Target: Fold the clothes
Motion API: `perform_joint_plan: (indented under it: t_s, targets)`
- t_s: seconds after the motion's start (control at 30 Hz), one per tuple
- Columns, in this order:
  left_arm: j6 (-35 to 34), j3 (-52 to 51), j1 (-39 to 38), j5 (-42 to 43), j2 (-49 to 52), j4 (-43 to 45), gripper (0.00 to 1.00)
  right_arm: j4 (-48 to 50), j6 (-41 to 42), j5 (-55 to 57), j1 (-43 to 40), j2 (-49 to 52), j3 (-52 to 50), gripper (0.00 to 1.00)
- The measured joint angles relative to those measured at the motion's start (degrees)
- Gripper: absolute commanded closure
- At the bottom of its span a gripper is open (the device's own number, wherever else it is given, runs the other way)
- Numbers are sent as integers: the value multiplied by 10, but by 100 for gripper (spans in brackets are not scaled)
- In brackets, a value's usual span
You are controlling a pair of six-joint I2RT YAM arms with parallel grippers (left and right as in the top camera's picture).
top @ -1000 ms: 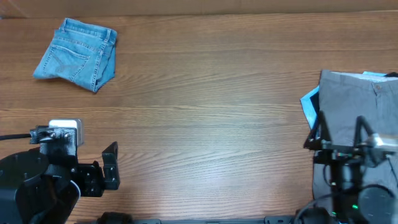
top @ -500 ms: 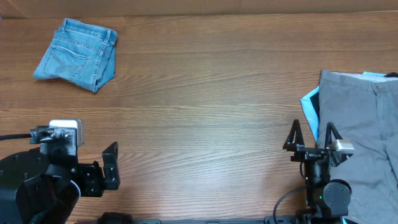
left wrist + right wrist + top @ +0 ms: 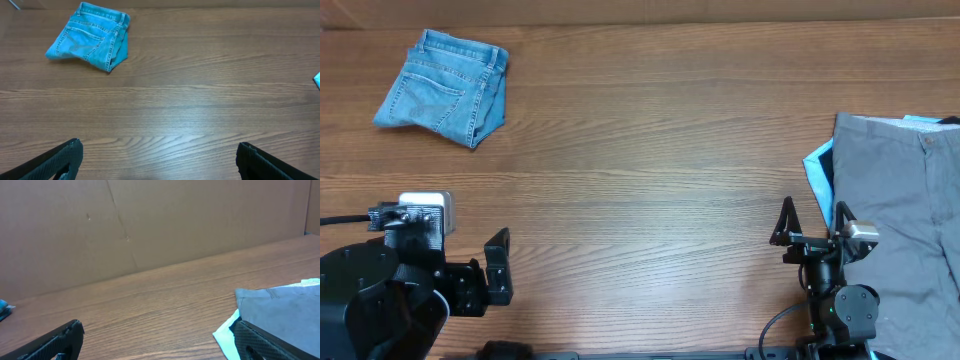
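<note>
The light-blue denim jeans [image 3: 442,85] lie folded into a small bundle at the table's far left, back pocket up; they also show in the left wrist view [image 3: 90,35]. My left gripper [image 3: 498,268] is open and empty near the front left edge, far from the jeans; its fingertips frame bare wood in the left wrist view [image 3: 159,159]. My right gripper [image 3: 812,219] is open and empty at the front right, just left of the grey trousers [image 3: 900,200], with a bright blue item [image 3: 817,166] under them. The right wrist view shows its open jaws [image 3: 159,339] beside the trousers [image 3: 280,307].
A brown cardboard wall [image 3: 150,225] stands along the table's far edge. The wooden table [image 3: 650,180] spreads between the jeans and the trousers pile. The grey trousers run off the right edge of the overhead view.
My right arm has moved left off the grey trousers and back toward the front edge, its gripper staying open. The left arm and the jeans have not moved.
</note>
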Motion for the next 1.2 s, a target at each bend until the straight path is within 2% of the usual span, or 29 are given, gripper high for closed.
perform_joint_plan:
  t_s: [0.47, 0.53, 0.63, 0.73, 0.93, 1.07, 1.2]
  targets:
    - [0, 0, 0, 0, 0, 0, 0, 0, 0, 0, 0, 0, 0, 0]
    - [1, -5, 0, -9, -1, 25, 0, 0, 0, -1, 0, 0, 0, 0]
    - [8, -44, 1, -25, -14, 144, 0, 0, 0, 0, 0, 0, 0, 0]
    - [21, -126, 15, -30, -47, 278, 0, 0, 0, -1, 0, 0, 0, 0]
    - [33, -401, 48, -1, -178, 555, 0, 0, 0, 0, 0, 0, 0, 0]
    - [30, -558, 59, 12, -260, 684, 0, 0, 0, 0, 0, 0, 0, 0]
    - [10, -688, 73, 16, -341, 770, 0, 0, 0, -1, 0, 0, 0, 0]
